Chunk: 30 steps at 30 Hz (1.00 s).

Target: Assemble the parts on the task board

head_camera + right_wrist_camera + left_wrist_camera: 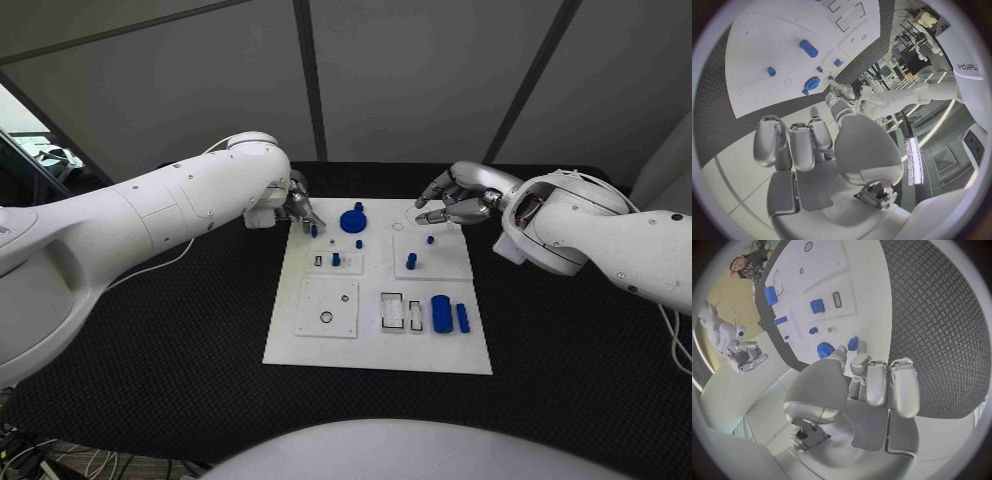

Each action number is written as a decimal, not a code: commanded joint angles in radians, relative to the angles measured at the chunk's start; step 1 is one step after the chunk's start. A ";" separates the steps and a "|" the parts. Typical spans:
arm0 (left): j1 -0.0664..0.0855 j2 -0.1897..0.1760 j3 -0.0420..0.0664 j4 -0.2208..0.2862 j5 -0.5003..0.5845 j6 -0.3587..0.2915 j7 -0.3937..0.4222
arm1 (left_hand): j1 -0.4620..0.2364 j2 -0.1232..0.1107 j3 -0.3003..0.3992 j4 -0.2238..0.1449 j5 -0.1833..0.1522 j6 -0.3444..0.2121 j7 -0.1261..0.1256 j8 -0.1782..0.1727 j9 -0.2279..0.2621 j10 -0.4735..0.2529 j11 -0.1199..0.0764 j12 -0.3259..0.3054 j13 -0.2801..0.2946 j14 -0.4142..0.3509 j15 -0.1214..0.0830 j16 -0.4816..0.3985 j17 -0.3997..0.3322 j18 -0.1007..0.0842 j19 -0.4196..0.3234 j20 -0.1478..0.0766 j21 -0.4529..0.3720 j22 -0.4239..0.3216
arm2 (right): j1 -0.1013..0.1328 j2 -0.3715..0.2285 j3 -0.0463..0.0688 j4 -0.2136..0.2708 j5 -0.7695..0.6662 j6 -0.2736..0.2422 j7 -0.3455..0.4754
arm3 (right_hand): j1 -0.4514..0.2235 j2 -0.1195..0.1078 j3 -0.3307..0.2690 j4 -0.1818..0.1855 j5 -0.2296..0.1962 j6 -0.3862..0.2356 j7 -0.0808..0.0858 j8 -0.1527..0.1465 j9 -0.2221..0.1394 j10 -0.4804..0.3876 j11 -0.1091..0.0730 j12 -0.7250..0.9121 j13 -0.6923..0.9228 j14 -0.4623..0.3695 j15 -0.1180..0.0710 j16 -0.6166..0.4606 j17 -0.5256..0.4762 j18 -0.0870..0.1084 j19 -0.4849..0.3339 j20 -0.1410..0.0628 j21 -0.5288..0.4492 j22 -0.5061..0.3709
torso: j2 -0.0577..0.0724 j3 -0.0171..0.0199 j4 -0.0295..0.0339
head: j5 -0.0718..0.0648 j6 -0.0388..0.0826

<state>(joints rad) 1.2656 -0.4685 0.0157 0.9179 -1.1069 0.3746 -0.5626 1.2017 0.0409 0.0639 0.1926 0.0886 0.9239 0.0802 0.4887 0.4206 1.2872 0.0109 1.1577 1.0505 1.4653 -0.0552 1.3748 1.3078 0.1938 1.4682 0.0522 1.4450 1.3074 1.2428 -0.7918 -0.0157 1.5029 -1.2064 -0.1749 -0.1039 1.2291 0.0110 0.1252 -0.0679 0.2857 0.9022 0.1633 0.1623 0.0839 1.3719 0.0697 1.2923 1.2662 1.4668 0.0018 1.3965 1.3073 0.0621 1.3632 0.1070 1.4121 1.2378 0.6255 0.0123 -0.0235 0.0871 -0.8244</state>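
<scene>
Board (378, 345) lies flat at the middle of the black bench (173, 340), long side running from near edge to far edge. You see the left hand (296, 207) at the board's far left corner, its fingers (879, 382) just above a small blue peg (313, 230); in the left wrist view the peg (853, 343) shows at the fingertips, just beside the blue gear (824, 349). The gear (353, 220) sits near the board's far edge, with a small stud (359, 244) just nearer than it. The right hand (459, 200) hovers over the far right corner, fingers (798, 145) partly curled and apart, grasping nothing. Below it stand a small peg (430, 240) and a taller peg (411, 261). Another blue piece (336, 259) stands left of centre. Toward the near right, a thick cylinder (441, 313) and a thin bar (463, 318) lie side by side.
</scene>
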 commanded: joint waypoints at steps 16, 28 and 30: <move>0.001 0.003 0.000 -0.004 -0.001 0.006 0.018 | 0.147 0.061 0.142 -0.121 0.011 -0.002 -0.010 -0.019 -0.017 -0.002 -0.017 -0.007 -0.008 0.049 -0.014 0.006 0.047 -0.154 0.016 -0.010 0.004 0.107 | 0.002 0.002 0.001 0.000 -0.002 0.002 0.008 | -0.004 0.006 0.002 0.007 0.006 0.004 -0.004 0.004 -0.002 -0.004 0.000 -0.006 -0.001 0.045 -0.007 -0.007 0.007 0.010 -0.005 -0.001 -0.006 -0.002 | 0.000 0.0001 0.0001 | -0.002 -0.004; 0.000 -0.019 0.000 0.016 0.073 -0.020 0.031 | 0.018 -0.021 0.507 -0.224 0.006 -0.009 0.002 0.017 0.006 0.010 -0.009 -0.017 -0.021 0.049 -0.005 0.008 0.049 -0.155 0.019 -0.004 0.005 0.115 | 0.002 0.002 0.001 -0.001 -0.002 0.004 0.008 | -0.004 0.006 0.002 0.007 0.006 0.004 -0.004 0.004 -0.002 -0.004 0.000 -0.006 -0.001 0.045 -0.007 -0.007 0.007 0.010 -0.005 -0.001 -0.006 -0.002 | -0.001 0.0003 0.0010 | -0.002 -0.005; 0.000 -0.033 0.000 0.032 0.093 -0.032 0.029 | 0.010 -0.025 0.519 -0.228 0.005 -0.010 0.001 0.022 0.009 0.011 -0.009 -0.016 -0.021 0.049 -0.006 0.008 0.049 -0.155 0.019 -0.004 0.005 0.115 | 0.002 0.001 0.001 -0.001 -0.002 0.005 0.008 | -0.004 0.006 0.002 0.007 0.006 0.004 -0.004 0.004 -0.002 -0.004 0.000 -0.006 -0.001 0.045 -0.007 -0.007 0.007 0.010 -0.005 -0.001 -0.006 -0.002 | -0.001 0.0002 0.0013 | -0.002 -0.005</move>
<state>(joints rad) 1.2638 -0.4966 0.0148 0.9420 -1.0654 0.3667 -0.5454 1.2173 0.0148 0.4717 0.0723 0.0949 0.9180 0.0822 0.5058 0.4290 1.2909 0.0038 1.1456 1.0304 1.4653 -0.0621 1.3789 1.3078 0.1936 1.4645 0.0484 1.4450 1.3074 1.2428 -0.7908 -0.0157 1.5016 -1.2064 -0.1745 -0.1039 1.2291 0.0110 0.1279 -0.0651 0.2857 0.9022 0.1633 0.1623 0.0840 1.3719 0.0697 1.2923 1.2662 1.4668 0.0018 1.3919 1.3078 0.0621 1.3632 0.1070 1.4122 1.2365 0.6246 0.0123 -0.0231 0.0852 -0.8292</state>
